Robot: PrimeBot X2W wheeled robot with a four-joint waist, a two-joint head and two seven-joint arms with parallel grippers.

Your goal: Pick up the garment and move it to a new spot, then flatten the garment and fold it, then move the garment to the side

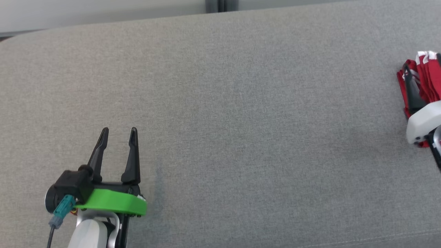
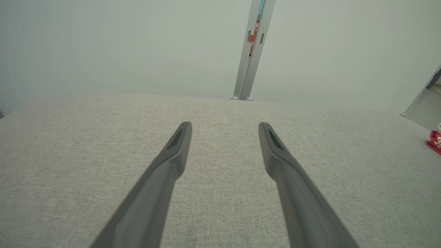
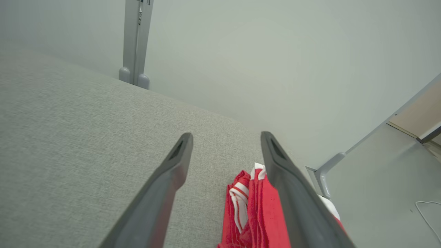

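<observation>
Head view places the red garment with white striped trim (image 1: 427,75) at the far right edge of the grey fabric-covered counter (image 1: 241,103), gathered into a compact, pleated bundle rather than spread flat. The right end effector (image 3: 225,136) hangs over it with its two dark fingers apart, gripping nothing; whether they touch the cloth I cannot tell. The left end effector (image 1: 119,131) sits well apart at the lower left, fingers also spread and empty. Judging from this, the bundle could be a finished fold already set aside or a heap not yet picked up (its layers look orderly, which leans towards finished), and no flattening is under way.
</observation>
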